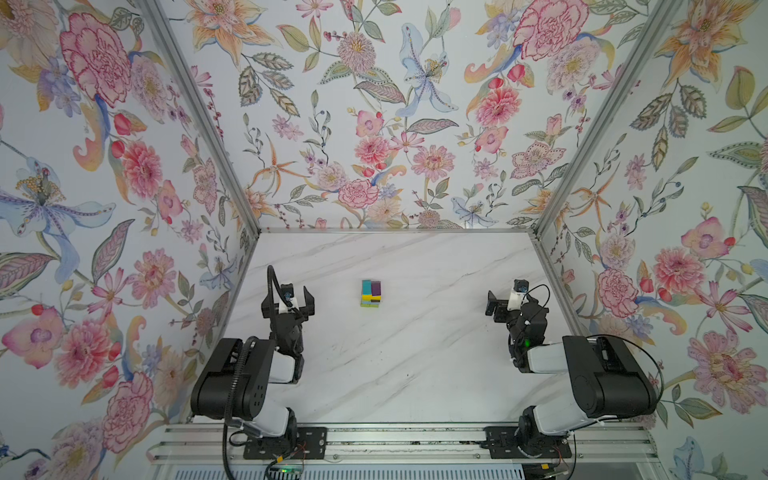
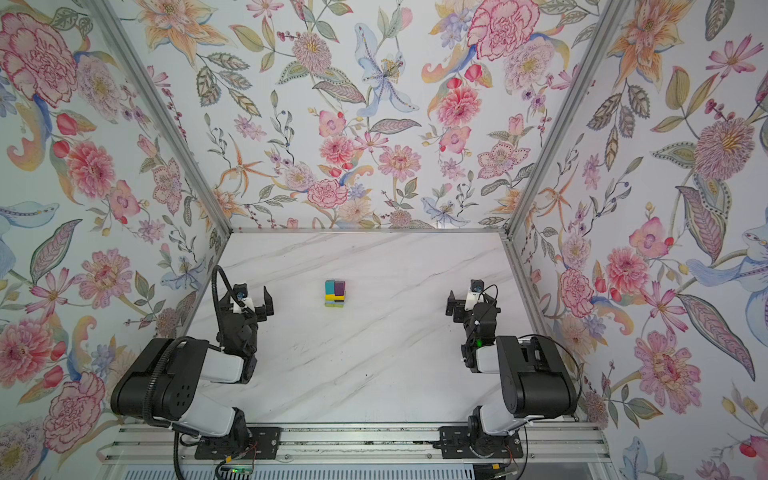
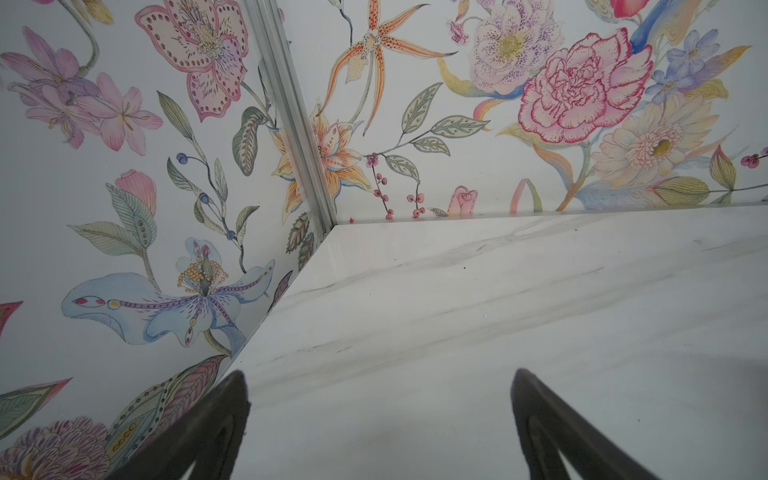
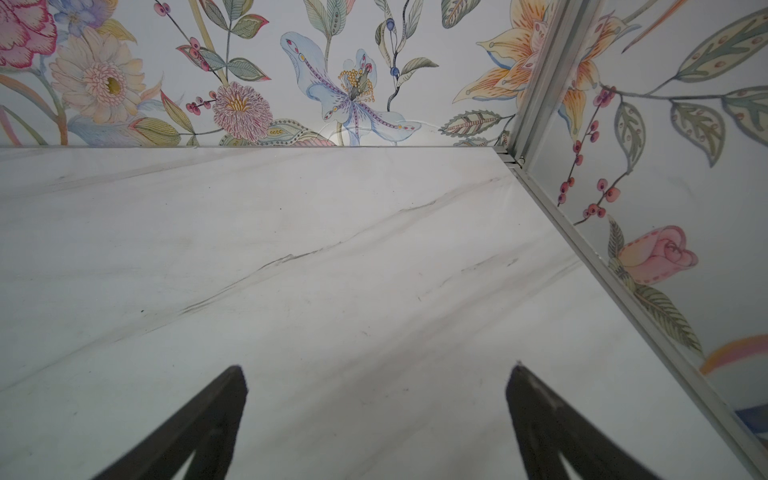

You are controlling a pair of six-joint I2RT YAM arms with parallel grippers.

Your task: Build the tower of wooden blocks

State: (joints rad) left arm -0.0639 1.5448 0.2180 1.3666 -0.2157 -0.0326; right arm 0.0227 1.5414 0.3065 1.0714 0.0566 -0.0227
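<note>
Black-fingered and spread wide, my left claw (image 3: 379,374) and right claw (image 4: 376,367) grip nothing, each over the white marble table (image 1: 395,374). Between them, well apart from both, the tower (image 1: 370,293) stands mid-table, topped by a teal block (image 1: 366,286) and a purple block (image 1: 376,287).

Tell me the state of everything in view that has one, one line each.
tower, standing upright, with nothing touching it.
teal block, lying flat on the top layer.
purple block, lying flat beside the teal block.
left tool, open, empty, off to the tower's side.
right tool, open, empty, off to the tower's other side.
</note>
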